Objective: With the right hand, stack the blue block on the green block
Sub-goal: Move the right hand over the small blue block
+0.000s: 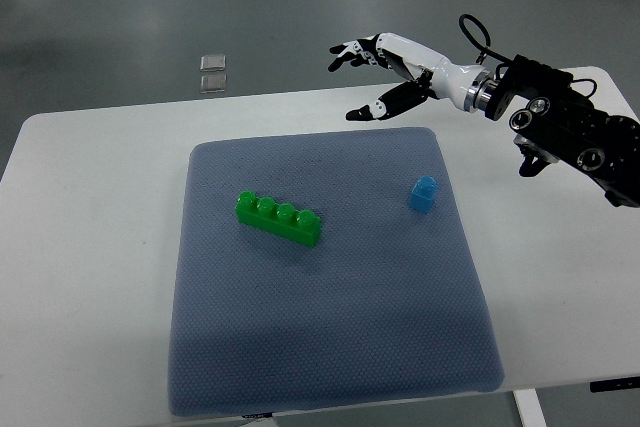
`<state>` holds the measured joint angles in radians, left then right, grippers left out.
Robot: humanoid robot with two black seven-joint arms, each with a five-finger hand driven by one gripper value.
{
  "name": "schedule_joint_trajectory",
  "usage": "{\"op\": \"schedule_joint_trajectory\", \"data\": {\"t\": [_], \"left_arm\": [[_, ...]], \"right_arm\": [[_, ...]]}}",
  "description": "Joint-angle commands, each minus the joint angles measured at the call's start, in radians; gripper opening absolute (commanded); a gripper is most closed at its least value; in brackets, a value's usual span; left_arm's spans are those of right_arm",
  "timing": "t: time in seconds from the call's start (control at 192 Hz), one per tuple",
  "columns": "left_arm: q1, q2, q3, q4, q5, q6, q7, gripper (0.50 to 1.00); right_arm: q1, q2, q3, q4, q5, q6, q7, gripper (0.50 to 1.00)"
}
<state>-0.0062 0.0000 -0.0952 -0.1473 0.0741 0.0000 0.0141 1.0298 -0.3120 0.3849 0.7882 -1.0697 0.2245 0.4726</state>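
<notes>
desk (pixel 90 247): white top, rounded corners, spanning most of the top view, grey floor beyond its far edge. mat (pixel 330 347): grey-blue textured sheet, roughly square, lying flat on the middle of the desk, its near edge close to the desk's near edge. right arm (pixel 575 132): black jointed housing entering from the picture's right edge, a black cable looping above the wrist, a white forearm section leading left. right hand (pixel 385 72): white with black fingertips, held above the far edge of the desk just past the mat's far right corner, fingers spread and relaxed, thumb hanging lower than the other fingers, nothing in its grasp; well apart from both blocks. green block (pixel 279 219): long brick with four round studs in a row, lying on the mat left of centre, set at a slant with its left end farther from the robot and its right end nearer. blue block (pixel 423 193): small single-stud piece, standing upright on the mat's right part, apart from the green block and to its right, nothing touching it. two small clear squares (pixel 213 72): lying on the floor beyond the desk's far edge, one just behind the other.
</notes>
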Motion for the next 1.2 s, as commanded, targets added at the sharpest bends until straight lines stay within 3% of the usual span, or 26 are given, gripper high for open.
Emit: {"op": "schedule_joint_trajectory", "data": {"t": [0.0,0.198,0.588,1.197], "left_arm": [[0.0,0.0,0.0,0.0,0.0,0.0,0.0,1.0],[0.0,0.0,0.0,0.0,0.001,0.0,0.0,1.0],[0.0,0.0,0.0,0.0,0.0,0.0,0.0,1.0],[0.0,0.0,0.0,0.0,0.0,0.0,0.0,1.0]], "right_arm": [[0.042,-0.045,-0.061,0.059,-0.141,0.01,0.0,0.913],[0.121,-0.107,-0.182,0.091,-0.357,0.01,0.003,0.913],[0.203,-0.185,-0.331,0.137,-0.55,0.013,0.012,0.913],[0.124,-0.184,-0.36,0.108,-0.665,-0.093,0.008,0.911]]}}
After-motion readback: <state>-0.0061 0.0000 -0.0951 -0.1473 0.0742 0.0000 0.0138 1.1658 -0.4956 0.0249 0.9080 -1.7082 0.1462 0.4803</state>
